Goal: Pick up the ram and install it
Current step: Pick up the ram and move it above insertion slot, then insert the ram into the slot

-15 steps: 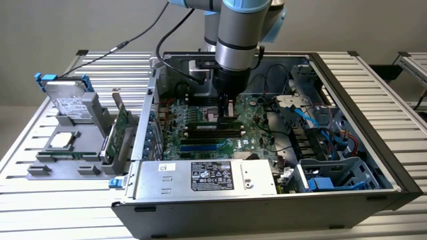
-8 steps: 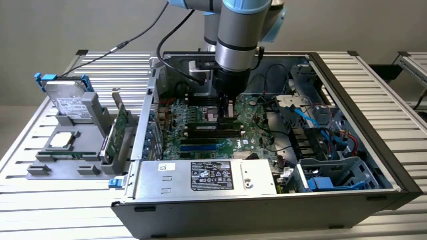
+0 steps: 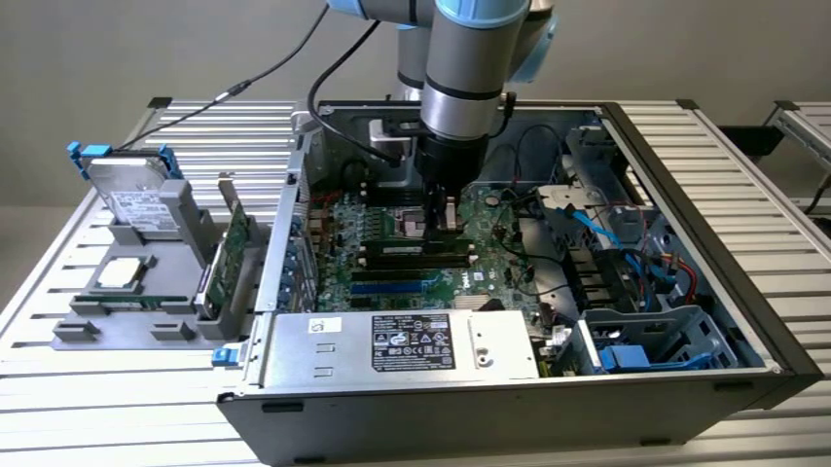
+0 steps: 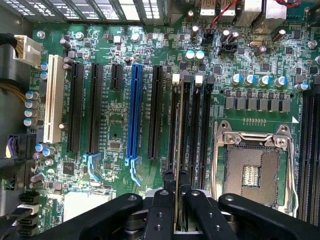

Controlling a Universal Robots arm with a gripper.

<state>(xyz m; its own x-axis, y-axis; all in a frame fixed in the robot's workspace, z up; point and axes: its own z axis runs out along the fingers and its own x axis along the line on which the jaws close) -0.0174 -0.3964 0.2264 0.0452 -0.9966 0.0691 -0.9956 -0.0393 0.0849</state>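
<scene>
In the exterior view the gripper hangs inside the open computer case, just above the black memory slots on the motherboard. What it carries is too slim to make out there. In the wrist view the gripper is clenched on the ram, a thin edge-on strip between its fingers. The ram's long axis lies parallel to the memory slots, over one of them, though whether it touches that slot I cannot tell.

The fingers are black, motherboard green, slot black.
</scene>
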